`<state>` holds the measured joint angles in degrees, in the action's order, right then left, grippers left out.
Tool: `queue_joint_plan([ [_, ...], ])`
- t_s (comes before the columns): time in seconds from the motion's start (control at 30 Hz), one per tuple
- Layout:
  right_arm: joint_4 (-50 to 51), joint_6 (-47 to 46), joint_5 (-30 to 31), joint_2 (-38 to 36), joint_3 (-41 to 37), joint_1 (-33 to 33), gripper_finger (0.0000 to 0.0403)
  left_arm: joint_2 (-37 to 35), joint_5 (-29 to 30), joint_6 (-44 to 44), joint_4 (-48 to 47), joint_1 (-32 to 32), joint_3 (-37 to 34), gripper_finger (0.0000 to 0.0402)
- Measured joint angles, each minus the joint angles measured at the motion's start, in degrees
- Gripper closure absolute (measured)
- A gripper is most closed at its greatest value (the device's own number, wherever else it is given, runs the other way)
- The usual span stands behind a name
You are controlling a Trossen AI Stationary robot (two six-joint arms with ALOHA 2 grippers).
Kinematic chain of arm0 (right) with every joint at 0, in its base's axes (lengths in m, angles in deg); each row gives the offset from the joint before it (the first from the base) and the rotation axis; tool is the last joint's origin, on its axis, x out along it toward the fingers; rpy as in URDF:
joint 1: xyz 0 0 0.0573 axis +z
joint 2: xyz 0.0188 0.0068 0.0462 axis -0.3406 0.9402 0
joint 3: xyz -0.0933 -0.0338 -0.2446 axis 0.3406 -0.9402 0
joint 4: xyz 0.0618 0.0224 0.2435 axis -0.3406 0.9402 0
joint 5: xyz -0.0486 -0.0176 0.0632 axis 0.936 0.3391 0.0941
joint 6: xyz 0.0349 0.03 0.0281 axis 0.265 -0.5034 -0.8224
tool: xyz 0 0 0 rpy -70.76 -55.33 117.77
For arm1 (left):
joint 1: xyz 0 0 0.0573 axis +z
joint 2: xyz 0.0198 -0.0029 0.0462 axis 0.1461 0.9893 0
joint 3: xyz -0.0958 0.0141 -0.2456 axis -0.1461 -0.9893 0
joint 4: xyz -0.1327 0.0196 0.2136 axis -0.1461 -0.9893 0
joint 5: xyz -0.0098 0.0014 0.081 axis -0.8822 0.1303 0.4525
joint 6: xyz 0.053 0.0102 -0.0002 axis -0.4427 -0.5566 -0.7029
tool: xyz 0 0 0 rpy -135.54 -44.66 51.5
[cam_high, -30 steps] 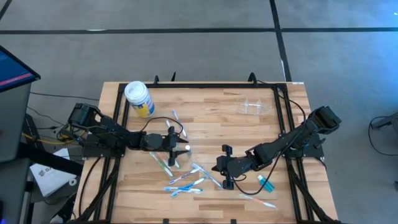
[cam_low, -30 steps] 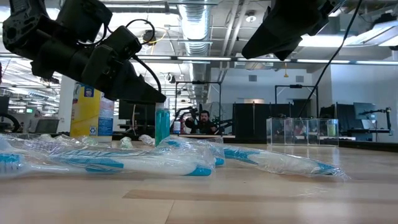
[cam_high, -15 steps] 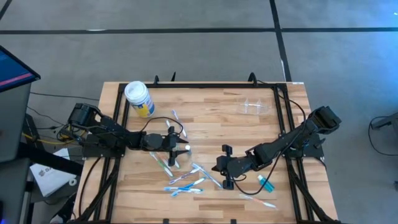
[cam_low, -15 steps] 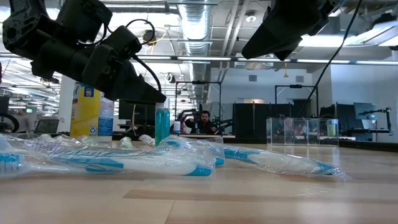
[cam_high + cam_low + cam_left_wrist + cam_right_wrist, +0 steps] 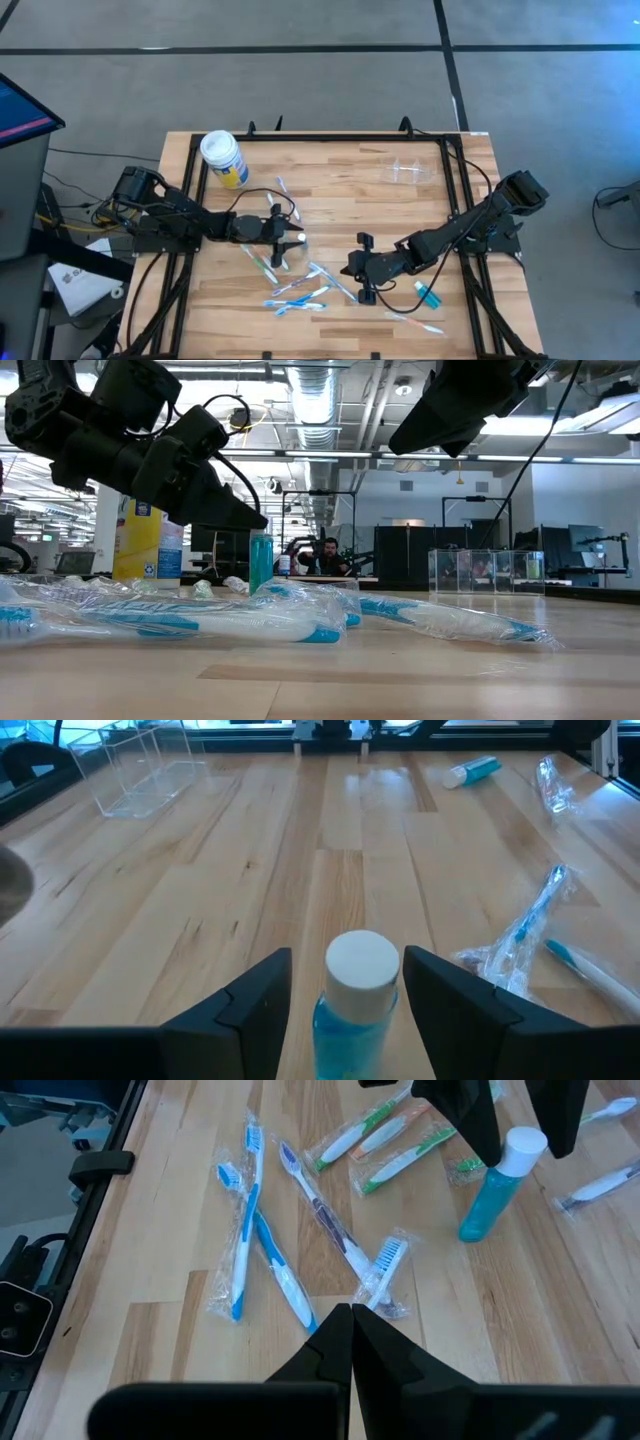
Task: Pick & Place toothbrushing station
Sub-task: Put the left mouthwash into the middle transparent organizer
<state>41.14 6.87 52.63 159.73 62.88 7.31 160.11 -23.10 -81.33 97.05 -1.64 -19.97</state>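
Observation:
The toothbrushing station, a see-through plastic holder [image 5: 410, 170], stands on its base at the table's far right; it also shows in the left wrist view [image 5: 145, 765] and the low view [image 5: 490, 570]. A small blue bottle with a white cap [image 5: 360, 980] stands upright near the table's middle. My left gripper [image 5: 350, 985] is open, with one finger on either side of the bottle's cap and a narrow gap to each. My right gripper [image 5: 345, 1330] is shut and empty, above wrapped toothbrushes [image 5: 260, 1250] right of the table's middle.
A white-lidded yellow-and-blue canister [image 5: 222, 158] stands at the far left. Several wrapped toothbrushes [image 5: 295, 290] lie near the front middle. A small teal tube [image 5: 428, 293] and one toothbrush [image 5: 420, 323] lie at the front right. A black frame [image 5: 320, 135] rims the table.
My left gripper has stayed still over the blue bottle, still open. The bottle and the holder have stayed where they were.

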Motion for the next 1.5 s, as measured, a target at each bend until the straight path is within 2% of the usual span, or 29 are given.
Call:
queue_joint_plan([
  [0.2,0.0,0.0,0.0,0.0,0.0,0.0,0.0402,0.0,-0.3,0.0,0.2,0.0,0.0,0.0228],
  [0.47,0.0,0.0,0.0,0.0,0.0,0.0,0.0402,0.0,-1.4,-0.4,0.2,0.0,0.0,0.0317],
  [0.77,0.0,0.0,0.0,0.0,0.0,0.0,0.0402,0.0,-1.7,-1.8,0.2,0.0,0.0,0.0319],
  [1.13,-0.6,1.4,0.1,0.0,0.0,-0.1,0.0402,-3.8,-1.7,0.1,-0.9,-0.1,2.8,0.0319],
  [1.37,-3.2,2.4,0.2,0.0,0.1,-1.1,0.0402,-7.3,-1.5,3.1,-11.1,-0.5,7.6,0.0319],
  [1.5,-3.2,2.8,1.6,0.0,0.1,-2.0,0.0402,-8.1,0.6,3.2,-14.4,-1.2,10.5,0.0319],
])
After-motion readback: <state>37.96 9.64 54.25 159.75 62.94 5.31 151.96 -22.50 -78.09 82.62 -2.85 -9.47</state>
